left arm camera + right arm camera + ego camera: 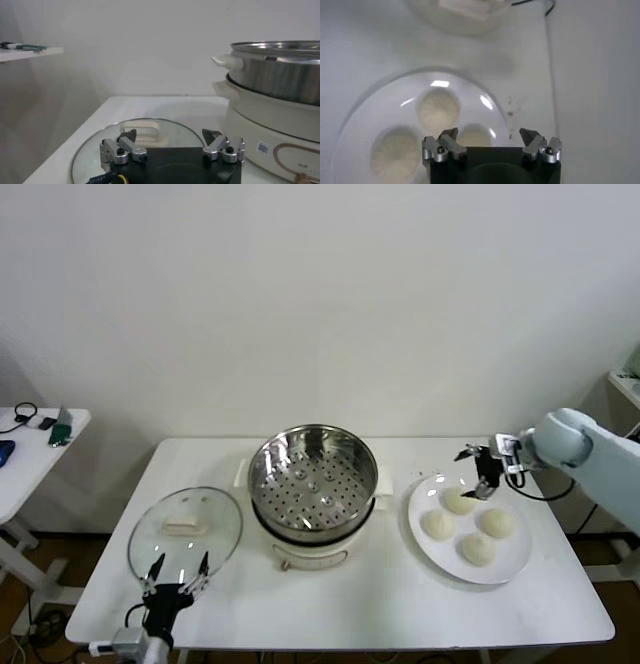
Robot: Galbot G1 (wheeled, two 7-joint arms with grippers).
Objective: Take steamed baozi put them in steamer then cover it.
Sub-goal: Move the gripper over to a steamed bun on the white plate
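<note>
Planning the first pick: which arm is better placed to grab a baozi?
Right. The right gripper hangs open just above the baozi on the plate, while the left gripper is across the steamer, by the glass lid.

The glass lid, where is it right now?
In the head view the cover lies flat on the table's left side, beside the steamer, with the open left gripper hovering over its near edge.

No readable text, small square code label on steamer (280, 100) base, print too small to read
</note>
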